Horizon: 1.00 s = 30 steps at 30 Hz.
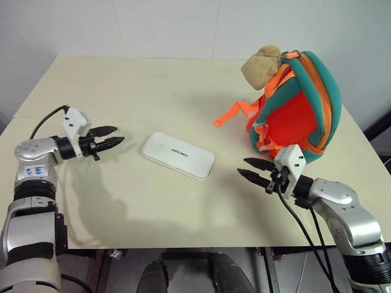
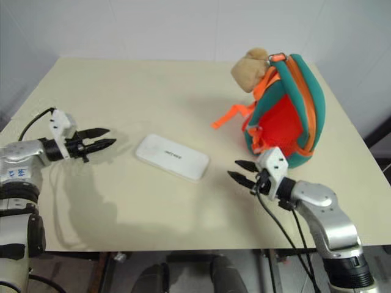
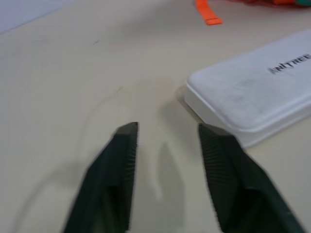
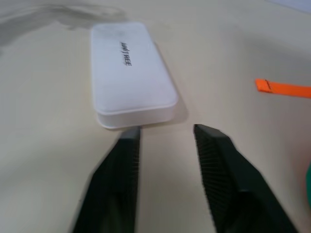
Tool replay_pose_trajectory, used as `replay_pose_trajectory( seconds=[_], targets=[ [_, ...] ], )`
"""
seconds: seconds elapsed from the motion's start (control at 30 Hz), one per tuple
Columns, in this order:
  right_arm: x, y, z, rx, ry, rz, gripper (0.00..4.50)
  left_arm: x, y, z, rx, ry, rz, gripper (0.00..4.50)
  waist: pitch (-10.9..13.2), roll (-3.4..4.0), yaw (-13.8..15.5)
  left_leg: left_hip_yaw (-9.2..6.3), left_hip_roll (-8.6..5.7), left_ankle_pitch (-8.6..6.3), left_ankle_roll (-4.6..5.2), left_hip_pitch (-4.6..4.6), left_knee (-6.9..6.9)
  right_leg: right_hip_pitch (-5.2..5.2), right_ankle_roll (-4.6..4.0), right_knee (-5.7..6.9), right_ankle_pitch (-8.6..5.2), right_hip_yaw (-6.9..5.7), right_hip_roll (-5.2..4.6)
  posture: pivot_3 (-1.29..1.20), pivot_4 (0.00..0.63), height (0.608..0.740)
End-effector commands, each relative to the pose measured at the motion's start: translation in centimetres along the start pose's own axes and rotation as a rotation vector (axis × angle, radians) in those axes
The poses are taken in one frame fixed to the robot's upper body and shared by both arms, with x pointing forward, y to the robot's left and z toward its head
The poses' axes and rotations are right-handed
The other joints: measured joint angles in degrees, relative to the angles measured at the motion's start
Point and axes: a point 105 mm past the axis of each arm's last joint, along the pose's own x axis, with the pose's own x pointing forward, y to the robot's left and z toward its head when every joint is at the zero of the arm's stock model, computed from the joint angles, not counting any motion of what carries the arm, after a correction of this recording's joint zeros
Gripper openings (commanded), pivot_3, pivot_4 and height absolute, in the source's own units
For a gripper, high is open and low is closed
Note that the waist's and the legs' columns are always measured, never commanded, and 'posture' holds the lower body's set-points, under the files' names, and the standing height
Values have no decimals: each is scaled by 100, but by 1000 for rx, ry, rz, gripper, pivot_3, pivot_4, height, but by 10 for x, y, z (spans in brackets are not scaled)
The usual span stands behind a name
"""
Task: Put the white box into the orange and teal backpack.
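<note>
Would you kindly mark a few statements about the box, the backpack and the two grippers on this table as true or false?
1. The white box lies flat on the table, between the two grippers. True.
2. The right gripper is clamped on the box. False: it is open, empty and short of the box.
3. The orange and teal backpack stands upright with a tan plush animal at its top. True.
4. The box is already inside the backpack. False: it rests on the table beside it.
5. The left gripper holds an orange strap. False: it is open and empty.
</note>
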Motion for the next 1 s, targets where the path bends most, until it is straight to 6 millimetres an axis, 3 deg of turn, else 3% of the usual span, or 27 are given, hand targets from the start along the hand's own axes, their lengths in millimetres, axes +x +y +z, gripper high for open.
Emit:
replay_pose_trajectory(
  seconds=[0.03, 0.07, 0.13, 0.47, 0.7, 1.0],
  targets=[
    [7, 2, -1, -22, 13, -49, 441, 9, 5, 6, 33, 11, 36, 723, 0, 0, 4, 0, 0, 0, 0, 1, -1, 0, 0, 0, 0, 0, 1, 0, 150, 740],
    [9, 1, -6, -25, 45, -79, 78, 14, 4, 5, 23, 11, 35, 395, 0, 0, 5, 0, 0, 0, 0, 0, -3, -1, 0, 0, 0, 0, 1, 0, 150, 740],
    [11, 1, -16, -26, 103, -118, 0, 23, 0, 5, 1, 7, 25, 25, 0, 0, 9, 0, 0, 0, 0, -4, -5, -3, 0, -4, 0, 0, 1, 0, 150, 740],
    [31, -1, -32, -52, 193, -194, 0, 45, -13, -1, -204, -17, -20, 25, 0, 0, -20, 0, 0, 0, 0, -5, -6, -5, 0, -1, 0, 0, 3, 0, 150, 740],
    [43, 11, -40, -93, 246, -96, 0, 54, -25, -11, -233, 42, -61, 25, 0, 0, -20, -1, 0, 0, 0, -6, -8, -5, 0, -4, 0, 0, 3, 0, 150, 740],
    [60, 34, -20, -82, 171, 23, 0, 62, -36, -8, -250, 27, -133, 25, -1, -1, -34, -3, 0, 0, -1, -4, -7, -4, 1, 2, 0, 0, 5, 0, 150, 740]
  ],
)
